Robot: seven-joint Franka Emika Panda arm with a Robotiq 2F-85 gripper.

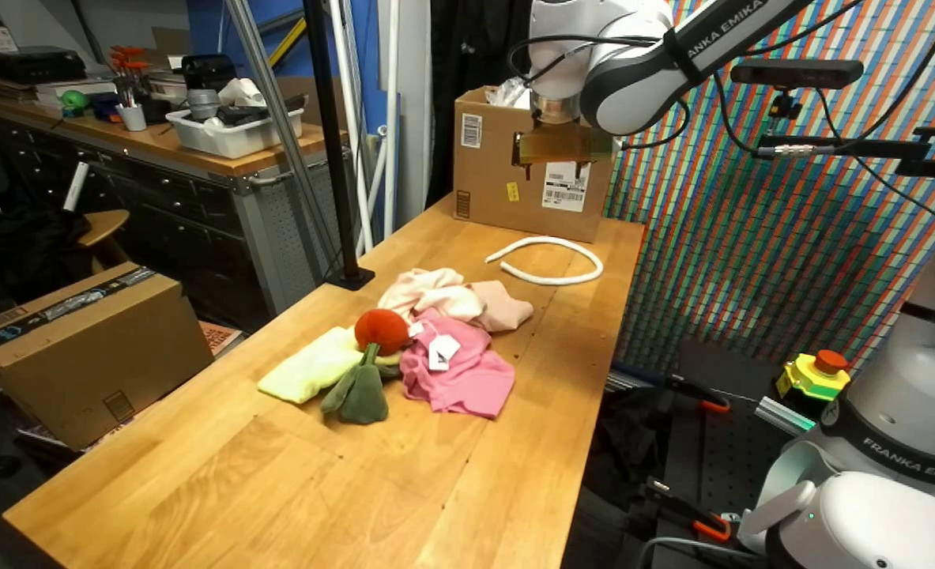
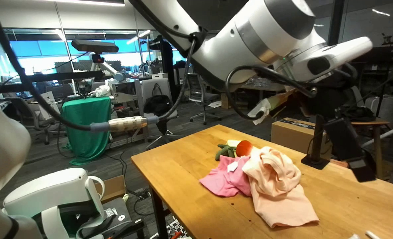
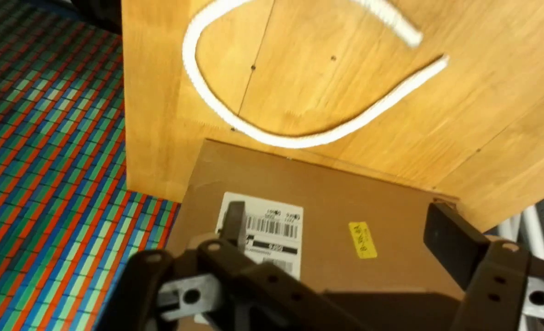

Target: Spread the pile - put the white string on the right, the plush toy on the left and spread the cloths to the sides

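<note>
Wooden table [image 1: 293,490] near workbench [image 1: 143,197] bears cardboard box [image 1: 499,170], white string [image 3: 281,139], 3 cloths [image 1: 459,383], plush toy [image 1: 381,331]; fingers [image 3: 455,243] spread

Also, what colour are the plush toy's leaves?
The plush toy's leaves are dark green, showing best in an exterior view.

Robotics lab: robot arm [image 2: 229,61], workbench [image 1: 171,190]
</note>
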